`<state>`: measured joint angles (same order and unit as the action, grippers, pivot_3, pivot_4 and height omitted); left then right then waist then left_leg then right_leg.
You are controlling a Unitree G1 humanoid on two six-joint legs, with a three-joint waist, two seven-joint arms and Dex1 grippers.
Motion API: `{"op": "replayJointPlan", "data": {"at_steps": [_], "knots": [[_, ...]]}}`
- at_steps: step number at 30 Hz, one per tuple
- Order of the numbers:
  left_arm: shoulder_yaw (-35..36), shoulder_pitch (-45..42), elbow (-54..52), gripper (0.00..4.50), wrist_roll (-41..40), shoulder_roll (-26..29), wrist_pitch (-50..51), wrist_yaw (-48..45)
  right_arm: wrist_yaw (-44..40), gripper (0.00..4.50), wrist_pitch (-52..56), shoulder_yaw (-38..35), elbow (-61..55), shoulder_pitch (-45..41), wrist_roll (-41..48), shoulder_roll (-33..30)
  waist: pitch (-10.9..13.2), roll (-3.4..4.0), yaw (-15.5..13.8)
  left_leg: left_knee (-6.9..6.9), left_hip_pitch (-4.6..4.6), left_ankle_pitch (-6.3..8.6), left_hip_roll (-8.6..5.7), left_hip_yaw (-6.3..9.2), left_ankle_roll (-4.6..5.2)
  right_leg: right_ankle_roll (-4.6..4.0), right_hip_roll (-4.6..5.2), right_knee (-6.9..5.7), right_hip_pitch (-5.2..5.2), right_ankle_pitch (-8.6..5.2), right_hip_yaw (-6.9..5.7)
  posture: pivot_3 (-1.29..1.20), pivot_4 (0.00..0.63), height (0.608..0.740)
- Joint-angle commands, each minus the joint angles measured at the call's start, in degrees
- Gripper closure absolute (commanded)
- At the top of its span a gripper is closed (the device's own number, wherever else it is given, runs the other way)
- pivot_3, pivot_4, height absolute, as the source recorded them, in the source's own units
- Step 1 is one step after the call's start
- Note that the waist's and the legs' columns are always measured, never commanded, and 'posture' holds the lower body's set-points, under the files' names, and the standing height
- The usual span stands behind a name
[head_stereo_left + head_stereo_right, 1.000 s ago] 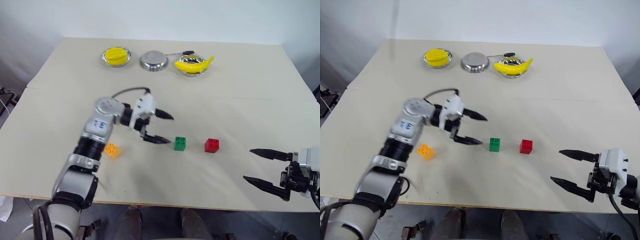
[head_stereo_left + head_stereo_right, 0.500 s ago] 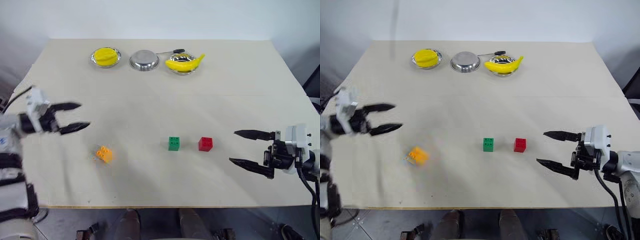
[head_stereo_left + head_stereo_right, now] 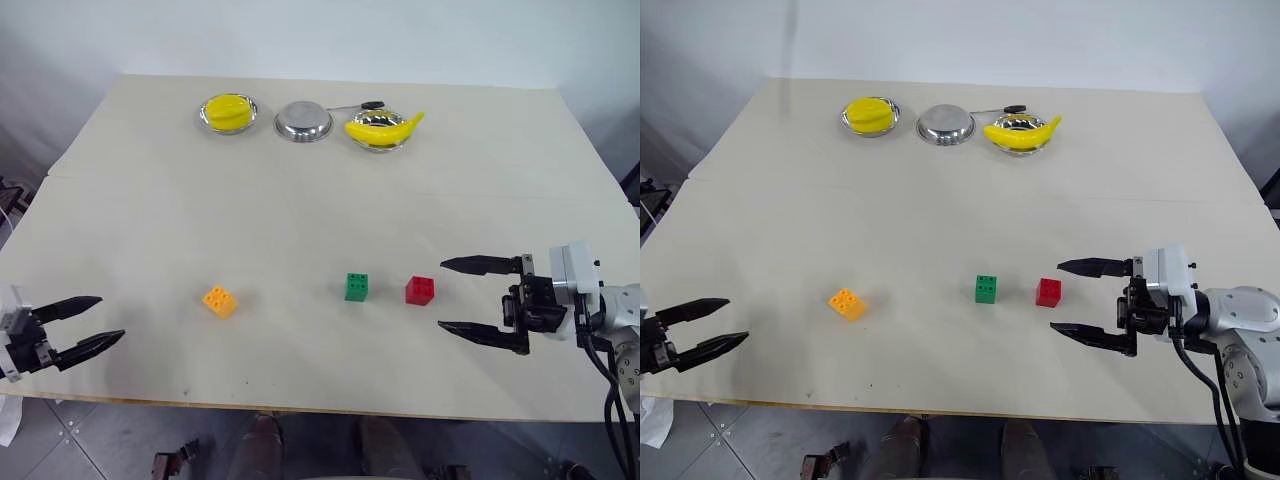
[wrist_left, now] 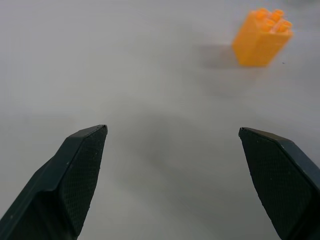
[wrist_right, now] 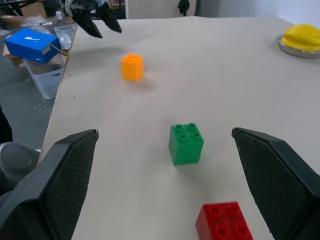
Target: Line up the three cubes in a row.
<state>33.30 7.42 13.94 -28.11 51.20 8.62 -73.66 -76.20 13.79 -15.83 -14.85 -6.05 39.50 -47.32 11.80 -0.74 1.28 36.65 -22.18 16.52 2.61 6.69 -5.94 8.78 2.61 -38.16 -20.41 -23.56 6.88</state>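
From the head view you have the orange cube (image 3: 219, 301), green cube (image 3: 357, 286) and red cube (image 3: 420, 290) roughly in line but unevenly spaced, so your row looks nearly done, while in the wrist views your left gripper (image 4: 172, 165) and right gripper (image 5: 165, 170) both gape wide, empty.

Orange cube (image 3: 846, 303), green cube (image 3: 986, 289), red cube (image 3: 1048, 292) roughly aligned on table (image 3: 940, 200).
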Motion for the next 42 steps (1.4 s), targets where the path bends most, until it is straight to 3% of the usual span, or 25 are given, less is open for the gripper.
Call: {"op": "replayJointPlan", "data": {"at_steps": [1, 6, 14, 18, 25, 29, 32, 38, 42], "knots": [[-3.08, 1.17, -14.54, 0.02, -1.52, -5.20, 2.25, 7.24, -1.76, 0.00, -1.23, -0.06, 0.13, 0.88, -0.01, -0.22, 0.00, 0.01, -0.15, -0.03, 0.00, 0.00, 0.00, 0.00, 0.00, 0.00, 0.01, 0.07, 0.03, 0.01, 0.00, 0.00, 0.150, 0.740], [-11.32, 0.79, -26.61, 0.02, 1.36, -14.66, 6.12, 20.56, -2.12, 0.00, 0.82, -0.92, -2.24, 3.33, 1.58, -0.99, -0.01, 0.00, 0.14, -0.04, 0.01, 0.00, 0.02, 0.00, 0.00, -0.01, -0.02, 0.12, 0.03, 0.06, -0.02, 0.00, 0.150, 0.740], [-16.48, -1.06, -24.38, 0.02, 5.91, -16.72, 3.65, 25.36, -2.80, 0.00, -3.50, -2.64, -2.16, 7.02, -0.13, -0.13, -0.01, 0.00, 0.28, -0.09, 0.06, -0.01, 0.05, -0.05, 0.00, -0.04, -0.09, 0.16, 0.02, 0.08, 0.02, 0.00, 0.150, 0.740], [-15.71, -1.78, -22.95, 0.84, 4.86, -16.33, 4.71, 25.72, -1.86, 0.00, -3.22, -3.51, -2.35, 8.67, -0.22, -0.83, -0.01, 0.00, 0.25, -0.11, 0.05, -0.01, 0.04, -0.05, -0.01, -0.04, -0.08, 0.21, 0.04, 0.08, 0.02, 0.00, 0.150, 0.740], [-18.14, -7.49, -18.53, 2.85, 4.22, -14.18, 3.38, 20.22, -0.01, 0.00, -3.62, -5.45, -3.36, 11.75, -0.60, -0.15, -0.01, 0.00, 0.13, -0.12, 0.06, -0.02, 0.04, -0.05, -0.03, -0.04, -0.09, 0.20, 0.04, 0.08, 0.01, 0.00, 0.150, 0.740], [-22.96, -17.75, -10.99, 3.02, 2.86, -10.50, 1.29, 6.72, 1.32, 0.00, -2.80, -7.64, -4.94, 14.42, 0.00, -0.37, -0.01, 0.00, -0.20, -0.13, 0.05, -0.06, 0.00, -0.05, -0.11, -0.04, -0.08, 0.19, 0.04, 0.08, -0.01, 0.00, 0.150, 0.740], [-29.76, -29.37, -0.50, 3.02, 6.83, -8.90, -3.53, -3.54, 1.23, 0.00, -2.55, -9.63, -4.97, 16.03, 0.25, -0.93, -0.01, 0.02, -0.20, -0.14, 0.05, -0.10, -0.01, -0.04, -0.17, -0.04, -0.09, 0.20, 0.04, 0.08, -0.05, 0.00, 0.150, 0.740], [-39.47, -50.04, 23.63, 3.02, 15.52, -16.70, -14.09, -10.74, 2.57, 0.00, -2.02, -12.10, -7.11, 18.86, 0.53, -0.47, -0.02, 0.03, -0.44, -0.13, 0.03, -0.14, -0.06, -0.04, -0.22, -0.02, -0.08, 0.25, 0.06, 0.09, -0.07, 0.00, 0.150, 0.740], [-41.60, -55.05, 33.13, 3.02, 18.79, -19.86, -19.50, -12.29, 4.32, 0.00, -1.54, -13.42, -10.33, 21.64, 1.39, 0.46, 0.00, 0.01, 0.69, -0.15, -0.04, -0.13, -0.06, -0.05, -0.19, -0.03, -0.09, 0.27, -0.02, 0.09, -0.08, 0.00, 0.150, 0.740]]}}
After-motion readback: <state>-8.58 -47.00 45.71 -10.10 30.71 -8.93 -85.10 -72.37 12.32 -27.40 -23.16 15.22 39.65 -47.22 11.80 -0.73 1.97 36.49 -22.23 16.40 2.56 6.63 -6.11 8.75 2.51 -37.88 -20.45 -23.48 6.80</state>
